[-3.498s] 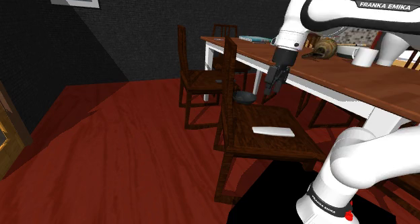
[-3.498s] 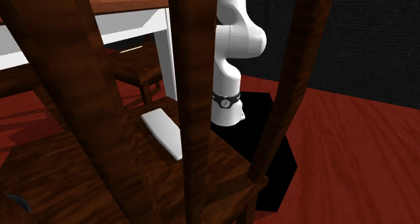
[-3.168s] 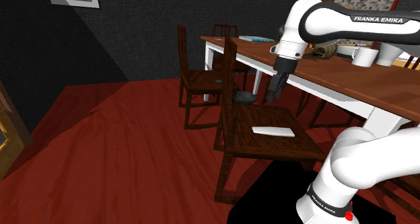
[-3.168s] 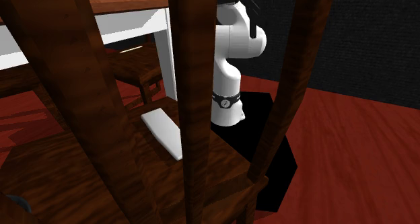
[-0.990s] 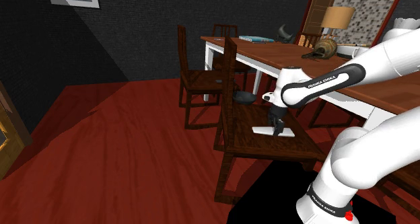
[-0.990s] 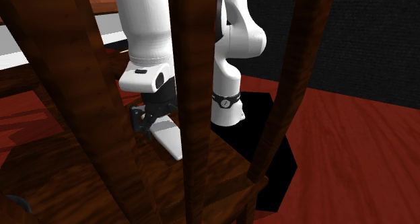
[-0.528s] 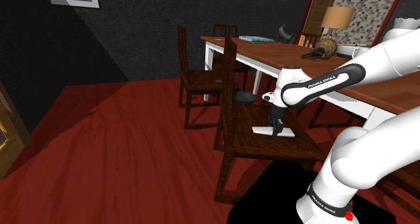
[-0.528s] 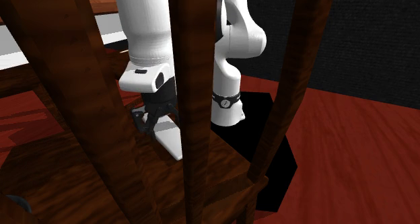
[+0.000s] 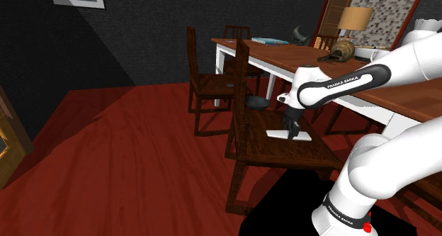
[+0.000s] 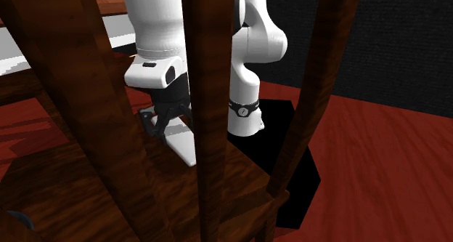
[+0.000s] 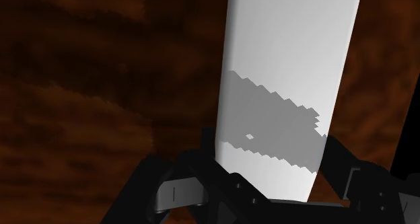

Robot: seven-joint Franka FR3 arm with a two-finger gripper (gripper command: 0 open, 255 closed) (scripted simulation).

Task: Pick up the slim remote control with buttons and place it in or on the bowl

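Right now the gripper (image 9: 290,131) is reaching down onto the wooden chair seat (image 9: 283,155) and is gripping the remote (image 9: 304,138), which is drawn as a plain white slab with no buttons showing. In the wrist view the two black fingers (image 11: 202,152) are pressing against the long edges of the remote (image 11: 289,54), so the jaws are clenching it across its width, near the middle of its length. From the second exterior view the gripper (image 10: 165,126) is pinching the same white slab (image 10: 184,147) just above the seat. Whether the remote is clearing the wood or lying on it is hard to tell from these pictures; at most it is hanging only slightly above the surface.

The grasp looks done, then, and the carrying is what is remaining. The dark bowl (image 9: 257,101) is sitting at the far end of what appears to be the same seat, close to the chair back and well apart from the gripper. Nothing is lying in it. Lifting, moving across to the bowl and letting go are all waiting to be done.
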